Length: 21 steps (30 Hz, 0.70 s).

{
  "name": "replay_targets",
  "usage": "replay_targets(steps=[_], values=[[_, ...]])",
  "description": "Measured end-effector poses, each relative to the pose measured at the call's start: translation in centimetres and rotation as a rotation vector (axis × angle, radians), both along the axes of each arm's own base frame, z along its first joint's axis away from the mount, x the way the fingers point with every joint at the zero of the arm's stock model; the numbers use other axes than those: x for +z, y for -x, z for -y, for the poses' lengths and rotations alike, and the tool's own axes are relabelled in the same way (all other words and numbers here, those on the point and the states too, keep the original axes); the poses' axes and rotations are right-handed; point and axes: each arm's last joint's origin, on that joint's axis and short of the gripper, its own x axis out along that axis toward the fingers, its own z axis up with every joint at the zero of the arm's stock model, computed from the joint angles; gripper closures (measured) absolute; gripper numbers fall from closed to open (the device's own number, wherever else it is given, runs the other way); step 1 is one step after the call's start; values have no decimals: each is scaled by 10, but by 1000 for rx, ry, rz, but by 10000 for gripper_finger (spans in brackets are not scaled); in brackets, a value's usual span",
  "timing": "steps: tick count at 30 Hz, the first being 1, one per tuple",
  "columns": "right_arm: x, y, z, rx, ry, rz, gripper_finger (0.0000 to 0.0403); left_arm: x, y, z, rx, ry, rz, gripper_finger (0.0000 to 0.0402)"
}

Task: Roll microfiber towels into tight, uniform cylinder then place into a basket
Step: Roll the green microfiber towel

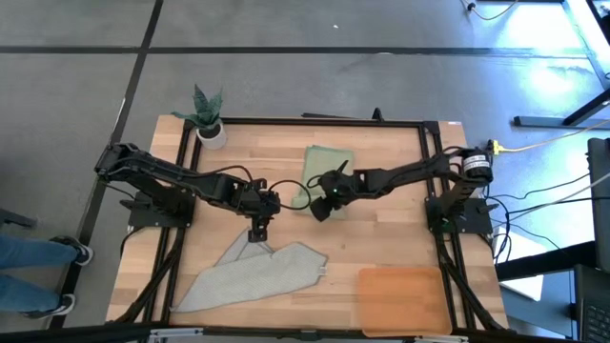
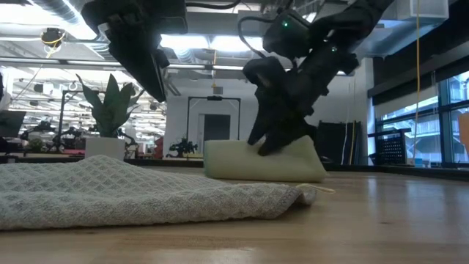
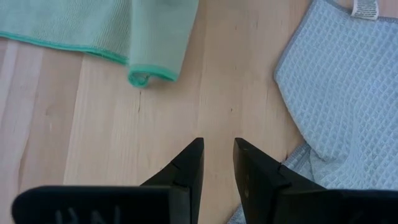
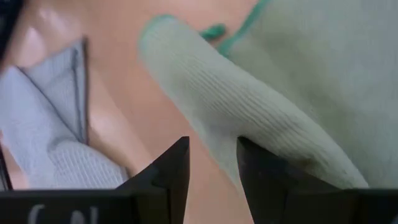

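Wooden table [image 1: 381, 162]: waffle-weave grey towel [image 1: 253, 274], ribbed green towel [image 1: 327, 162].

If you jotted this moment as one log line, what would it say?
green towel: partly rolled | right tool: at its roll | left tool: empty, above table beside grey towel | basket: empty

Grey towel [image 3: 348, 93] is waffle-weave cloth, green towel [image 4: 261, 118] fine-ribbed cloth, table [image 3: 186, 106] smooth matt wood w/ grain.

Grey floor [image 1: 286, 24] around the table; ceiling lights [image 2: 201, 42], windows [image 2: 410, 121] behind.
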Motion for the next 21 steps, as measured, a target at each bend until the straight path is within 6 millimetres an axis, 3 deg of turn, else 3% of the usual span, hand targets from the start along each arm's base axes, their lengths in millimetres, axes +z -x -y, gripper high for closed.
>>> replay_targets(steps=[10, 21], values=[[2, 1, 13, -82, 31, 1, 269, 0, 0, 0, 0, 0, 0, 324], [-8, 12, 16, -156, 28, -144, 269, 0, 0, 0, -2, -1, 2, 324]])
